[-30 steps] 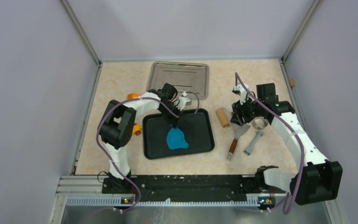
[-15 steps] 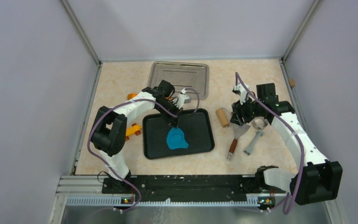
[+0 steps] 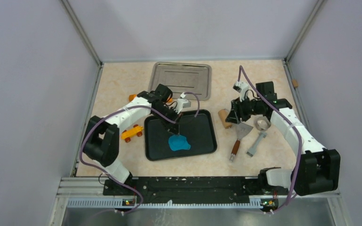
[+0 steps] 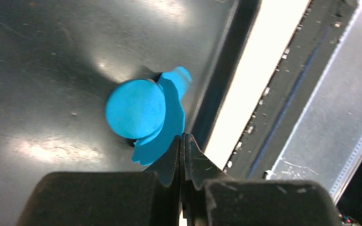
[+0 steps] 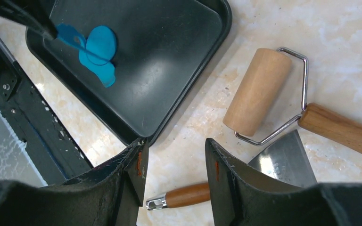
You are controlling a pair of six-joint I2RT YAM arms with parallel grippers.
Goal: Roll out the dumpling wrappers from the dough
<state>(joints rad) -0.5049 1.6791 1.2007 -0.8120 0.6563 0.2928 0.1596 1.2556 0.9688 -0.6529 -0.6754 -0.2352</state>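
Blue dough (image 4: 169, 125) is down in the near half of your black tray (image 3: 202, 125). It's a ragged flat sheet, and its long axis runs roughly along the tray's near rim. It ends in a small tab pointing toward the tray's right side.

On the tray, cut out of the sheet that's being peeled away from around it, sits one wrapper (image 4: 135, 108), round, clean-edged and lying flat.

Your left gripper is closed, fingers pressed together with no gap, and the end of the sheet nearest it runs right into the tips. From the right wrist view a strip of blue leads up to that black finger, so you've got the dough pinched.

Over on the other side, your right gripper (image 5: 174, 143) has its fingers well apart with nothing between them. It hangs over the bare surface (image 5: 273, 28) between the black tray's corner and the wooden roller (image 5: 257, 92).

Count it up:
- one wrapper and one sheet of dough
- two trays, the black one and a steel tray (image 3: 181, 80) behind it
- one roller
- one scraper (image 3: 235, 147) with a wooden handle
- one metal ring cutter (image 3: 263, 124) just beside the scraper
- two orange pieces (image 3: 132, 133) left of the black tray, one partly behind your left arm
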